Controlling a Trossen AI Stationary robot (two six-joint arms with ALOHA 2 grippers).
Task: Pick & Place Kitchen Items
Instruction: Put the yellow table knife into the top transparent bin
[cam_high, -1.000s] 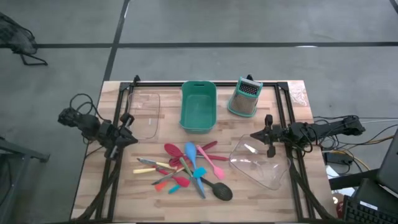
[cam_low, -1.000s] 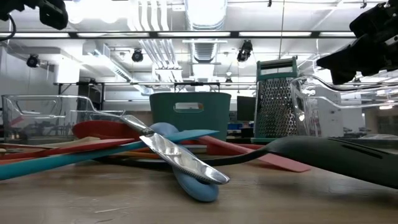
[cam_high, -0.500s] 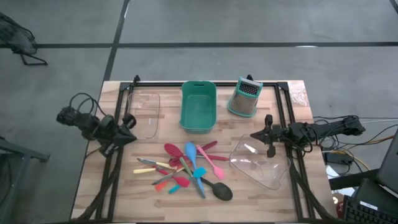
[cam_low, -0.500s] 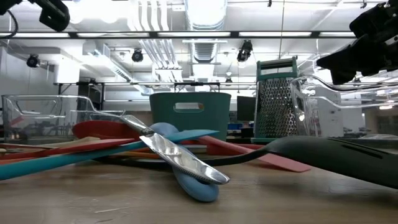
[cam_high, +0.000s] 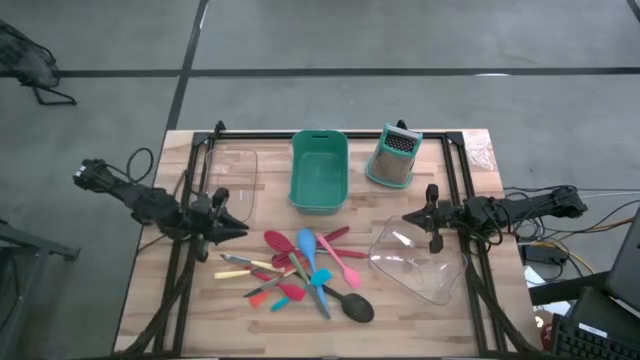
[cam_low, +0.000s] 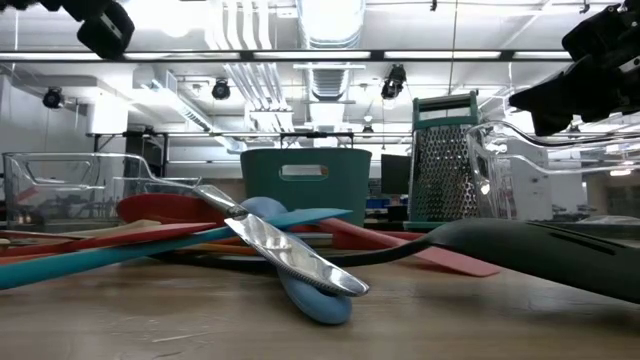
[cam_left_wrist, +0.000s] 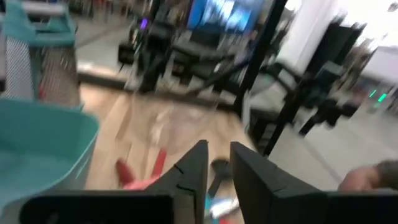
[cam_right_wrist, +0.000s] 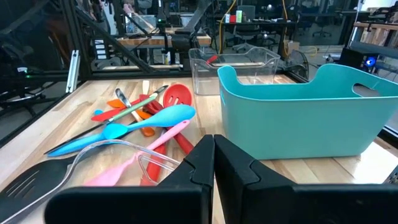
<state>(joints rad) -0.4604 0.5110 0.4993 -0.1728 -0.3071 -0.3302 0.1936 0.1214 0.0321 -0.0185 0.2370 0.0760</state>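
Teal bin (cam_high: 319, 172) holds nothing; left gripper (cam_high: 236, 228) parted, unladen; right gripper (cam_high: 409, 219) clenched, empty.

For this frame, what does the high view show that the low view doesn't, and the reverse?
Only the high view shows both arms whole: the left gripper beside the utensil pile, the right gripper shut above the tilted clear container, plus the bin's empty inside. Only the low view shows the ceiling lights and room behind, and a shiny metal blade lying across the pile. Both show the teal bin and box grater.
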